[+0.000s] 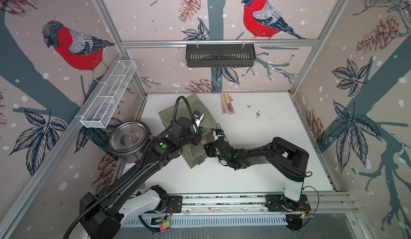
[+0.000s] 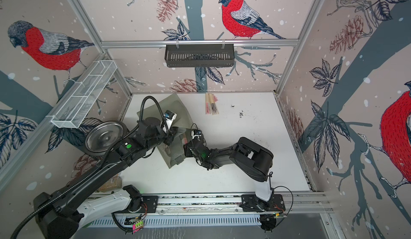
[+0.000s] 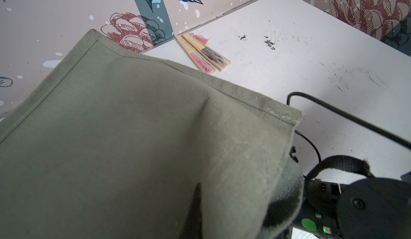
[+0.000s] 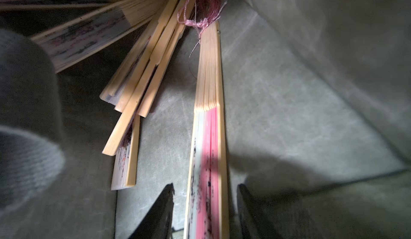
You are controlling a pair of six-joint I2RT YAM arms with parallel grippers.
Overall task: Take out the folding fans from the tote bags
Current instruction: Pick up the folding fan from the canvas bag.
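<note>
Right gripper (image 4: 204, 187) stands spread inside the olive tote (image 4: 289, 93), straddling a pink folding fan (image 4: 208, 151) without touching it, beside a heap of other closed fans (image 4: 138, 71). Left gripper (image 3: 196, 200) is pressed together on the tote's fabric. Two more fans (image 1: 227, 106) lie on the white table (image 1: 263, 174) near the back wall.

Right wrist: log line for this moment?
left gripper: shut on tote | right gripper: open, astride pink fan inside tote | two fans out on table

I have open tabletop (image 1: 273, 137) toward the right edge; the tote bag (image 1: 194, 101) crowds the far-left corner, and two folding fans (image 1: 228, 107) lie near the far edge.
</note>
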